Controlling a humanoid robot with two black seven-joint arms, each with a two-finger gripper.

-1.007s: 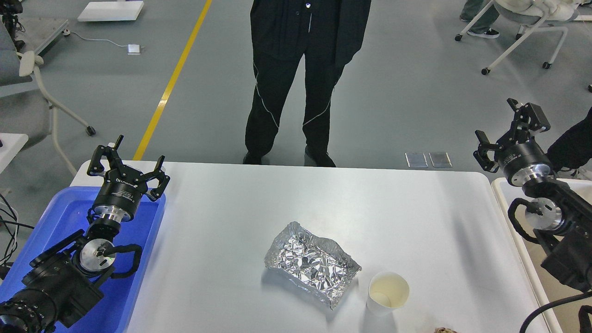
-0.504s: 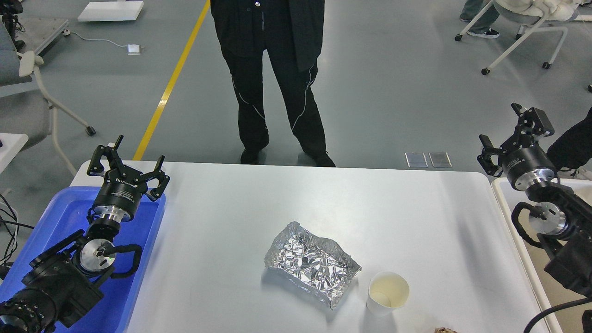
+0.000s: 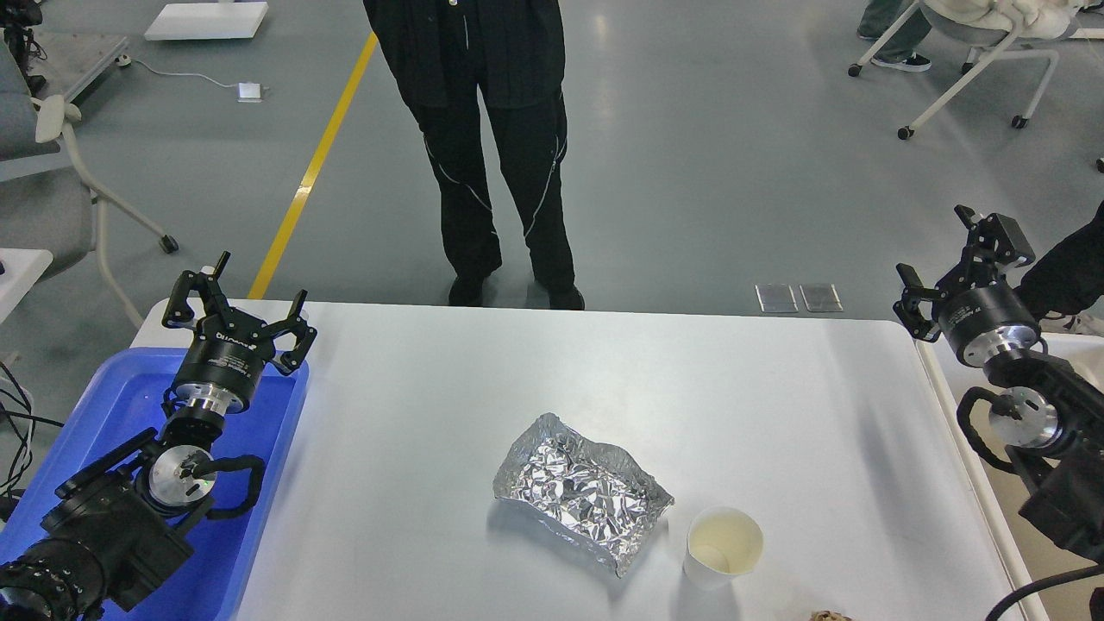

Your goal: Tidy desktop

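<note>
Head view: both claws, left (image 3: 237, 310) & right (image 3: 963, 261), spread wide, empty. Desktop (image 3: 431, 414) between them holds foil (image 3: 580, 490), cup (image 3: 723, 545). Risk: cup is light, a crooked grab tips it.

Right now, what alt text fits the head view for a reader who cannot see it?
A crumpled silver foil packet and a white paper cup sit on the plain white desktop. The left tool hangs open over a blue plastic tray; the right tool is open.
</note>
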